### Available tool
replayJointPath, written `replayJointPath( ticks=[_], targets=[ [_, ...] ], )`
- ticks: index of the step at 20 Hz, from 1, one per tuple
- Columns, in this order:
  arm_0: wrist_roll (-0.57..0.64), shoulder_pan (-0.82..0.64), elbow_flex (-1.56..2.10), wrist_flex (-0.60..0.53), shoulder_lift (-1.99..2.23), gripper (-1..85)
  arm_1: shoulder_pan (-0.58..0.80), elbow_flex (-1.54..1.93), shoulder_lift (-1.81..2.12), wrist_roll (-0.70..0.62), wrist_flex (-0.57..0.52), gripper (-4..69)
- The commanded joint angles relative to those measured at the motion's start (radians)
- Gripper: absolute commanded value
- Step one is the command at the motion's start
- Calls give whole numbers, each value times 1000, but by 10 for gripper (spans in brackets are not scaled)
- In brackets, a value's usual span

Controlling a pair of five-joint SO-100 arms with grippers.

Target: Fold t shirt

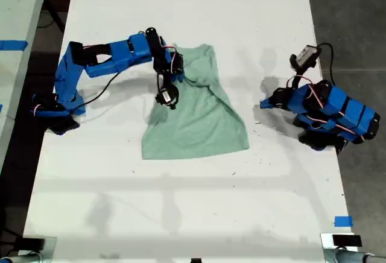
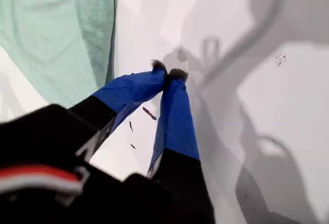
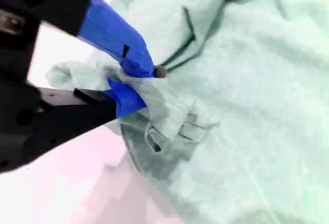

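Observation:
The pale mint-green t shirt (image 1: 202, 121) lies wrinkled on the white table (image 1: 181, 209), partly folded over itself. My second gripper (image 1: 178, 77) (image 3: 138, 82) is shut on a bunched fold of the t shirt (image 3: 257, 106) at its edge on the exterior view's left, near the collar end. My first gripper (image 1: 264, 104) (image 2: 169, 73) is shut with nothing in it, low over bare table on the exterior view's right, a short way from the t shirt (image 2: 51, 29).
A blue tape mark (image 1: 342, 221) sits near the table's front corner on the exterior view's right. A second table with blue tape (image 1: 12, 44) stands at the exterior view's left. Dark floor borders both long sides.

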Motion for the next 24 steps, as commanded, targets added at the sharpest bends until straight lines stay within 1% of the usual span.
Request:
replayJointPath(
  ticks=[1, 2, 3, 4, 5, 6, 8, 12, 14, 17, 18, 20, 21, 22, 23, 24],
  targets=[
    [28, 54, -63, -18, -38, -2, 3, 20, 9, -14, -2, 20],
    [32, 58, -63, -20, -51, 5, 3, 20, 9, -14, -2, 20],
    [38, 61, -63, -25, -51, 87, 3, 20, 9, -14, -2, 20],
    [49, 63, -64, -31, -44, 215, 3, 20, 9, -14, -2, 20],
    [52, 60, -64, -32, -32, 289, 3, 20, 9, -14, -2, 20],
    [49, 49, -64, -32, -20, 297, 3, 20, 9, -14, -2, 20],
    [44, 26, -64, -21, 3, 305, 3, 20, 9, -14, -2, 20],
    [41, 9, -64, 38, 89, 302, 3, 20, 9, -15, -2, 20],
    [44, 15, -64, 31, 196, 300, 5, 20, 9, -17, -3, 20],
    [44, 55, -64, -38, 360, 297, 6, 20, 9, -18, -3, 20],
    [40, 61, -63, -43, 400, 294, 6, 20, 9, -18, -3, 20],
    [32, 67, -18, -31, 508, 289, 5, 20, 9, -17, -3, 20],
    [17, 58, 20, 2, 577, 286, 5, 20, 9, -17, -3, 20],
    [-6, 38, 72, 41, 657, 274, 5, 20, 9, -18, -3, 20],
    [-28, 3, 155, 71, 755, 217, 5, 20, 9, -18, -3, 20],
    [-52, -46, 272, 69, 873, 139, 5, 20, 9, -18, -3, 20]
  ],
)
